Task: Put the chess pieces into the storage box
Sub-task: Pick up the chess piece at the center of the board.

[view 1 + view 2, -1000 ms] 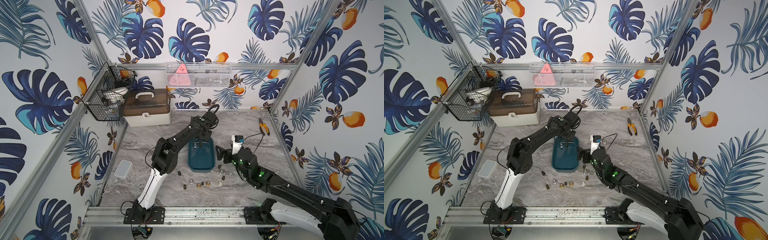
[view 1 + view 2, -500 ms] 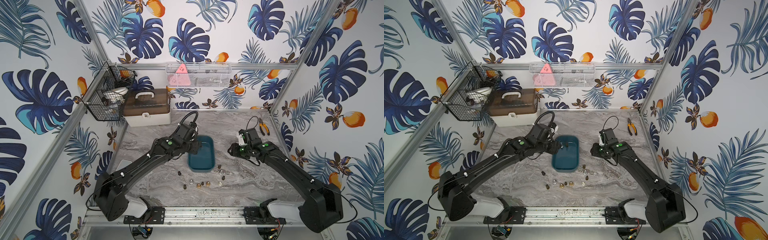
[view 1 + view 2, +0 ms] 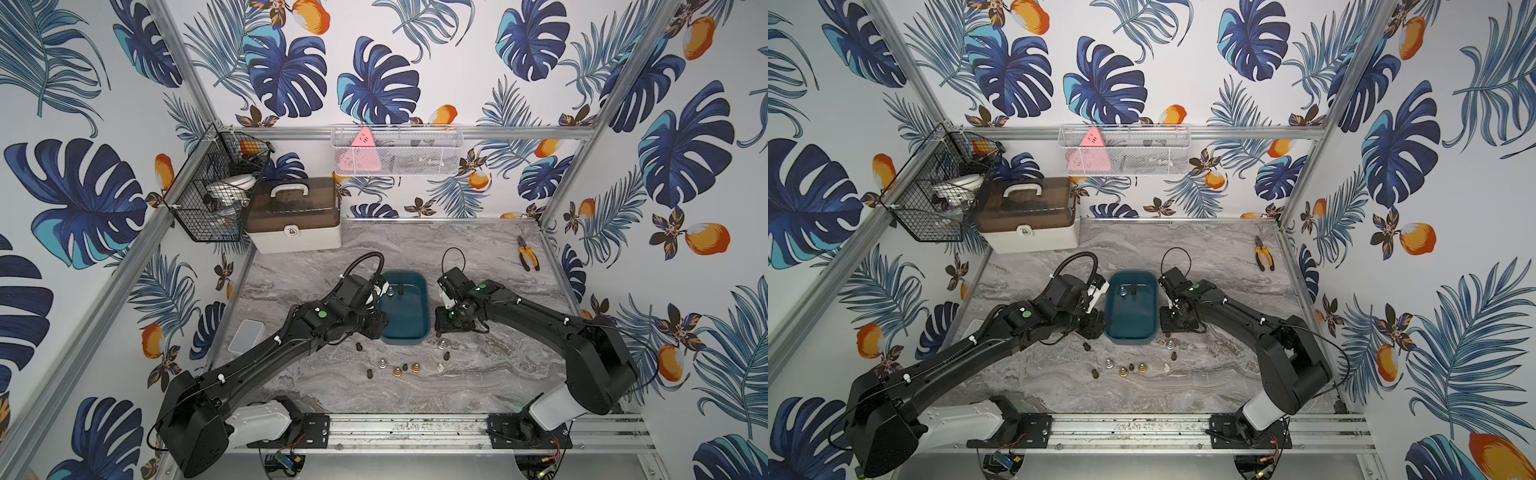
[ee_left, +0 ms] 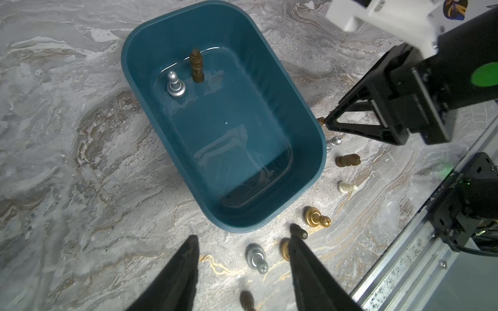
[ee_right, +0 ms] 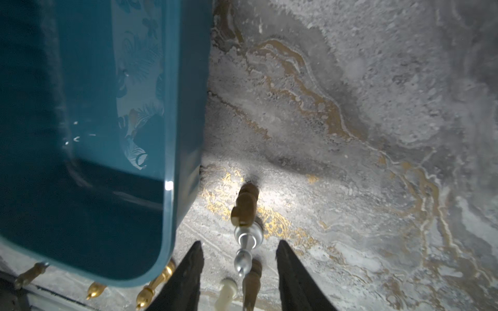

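The dark teal storage box (image 3: 424, 305) (image 3: 1111, 309) (image 4: 134, 72) (image 5: 172, 107) sits mid-table. Inside it stand a silver chess piece (image 4: 175, 84) and a brown one (image 4: 196, 67). Several more chess pieces (image 3: 398, 372) (image 3: 1123, 371) stand in front of the box. My left gripper (image 4: 242, 239) (image 3: 376, 325) hovers open at the box's near left corner, above a silver piece (image 4: 256, 258), holding nothing. My right gripper (image 5: 239, 242) (image 3: 440, 330) is open low at the near right corner. A silver piece (image 5: 248, 237) stands between its tips, untouched, with a brown piece (image 5: 245, 204) just beyond.
A white case with a brown lid (image 3: 293, 216) stands at the back left under a black wire basket (image 3: 216, 195). Yellow pliers (image 3: 528, 257) lie at the back right. A small clear lid (image 3: 246, 336) lies at the left edge. A metal rail (image 3: 407, 428) runs along the front.
Both arms have swung toward me. The left gripper has left the box's far side for its near left corner. The right gripper has dropped to the pieces by the near right corner.
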`<state>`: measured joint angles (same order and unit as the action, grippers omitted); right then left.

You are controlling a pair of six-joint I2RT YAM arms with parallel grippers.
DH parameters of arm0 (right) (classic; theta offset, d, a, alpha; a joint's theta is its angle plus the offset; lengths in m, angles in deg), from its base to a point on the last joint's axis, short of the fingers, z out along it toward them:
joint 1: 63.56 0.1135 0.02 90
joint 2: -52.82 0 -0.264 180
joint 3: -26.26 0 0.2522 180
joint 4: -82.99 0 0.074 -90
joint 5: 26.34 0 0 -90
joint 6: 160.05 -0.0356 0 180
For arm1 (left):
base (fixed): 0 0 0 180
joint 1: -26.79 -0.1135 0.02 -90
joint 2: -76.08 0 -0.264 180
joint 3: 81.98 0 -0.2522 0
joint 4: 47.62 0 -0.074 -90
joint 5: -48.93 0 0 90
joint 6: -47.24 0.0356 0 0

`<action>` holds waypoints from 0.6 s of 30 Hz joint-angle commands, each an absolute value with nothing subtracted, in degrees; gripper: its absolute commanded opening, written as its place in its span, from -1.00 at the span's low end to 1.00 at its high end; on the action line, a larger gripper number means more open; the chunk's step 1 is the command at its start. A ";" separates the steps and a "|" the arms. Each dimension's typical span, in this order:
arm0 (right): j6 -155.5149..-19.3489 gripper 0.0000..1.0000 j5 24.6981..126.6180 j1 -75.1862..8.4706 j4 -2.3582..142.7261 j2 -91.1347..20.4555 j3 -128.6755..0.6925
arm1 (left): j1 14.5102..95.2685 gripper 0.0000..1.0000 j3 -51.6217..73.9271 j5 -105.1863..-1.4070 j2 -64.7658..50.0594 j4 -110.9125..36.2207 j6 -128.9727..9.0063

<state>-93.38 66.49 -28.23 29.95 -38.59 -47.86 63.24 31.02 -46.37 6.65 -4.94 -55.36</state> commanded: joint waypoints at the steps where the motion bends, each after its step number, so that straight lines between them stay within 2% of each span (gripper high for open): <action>1: -94.20 -0.06 65.16 -27.28 31.60 -40.00 -48.57 | 63.32 0.15 30.38 -46.56 6.70 -6.27 -54.06; 11: -94.77 -0.08 64.16 -26.63 33.10 -44.43 -49.57 | 63.33 0.14 30.59 -44.85 7.38 -5.56 -54.03; 18: -95.06 -0.20 63.23 -26.56 33.05 -45.96 -50.17 | 63.27 0.14 30.16 -44.73 6.99 -4.96 -53.75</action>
<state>-94.52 64.13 -26.59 32.68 -45.59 -49.56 63.30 30.92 -45.27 7.22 -5.50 -54.80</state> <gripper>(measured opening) 0.398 0.573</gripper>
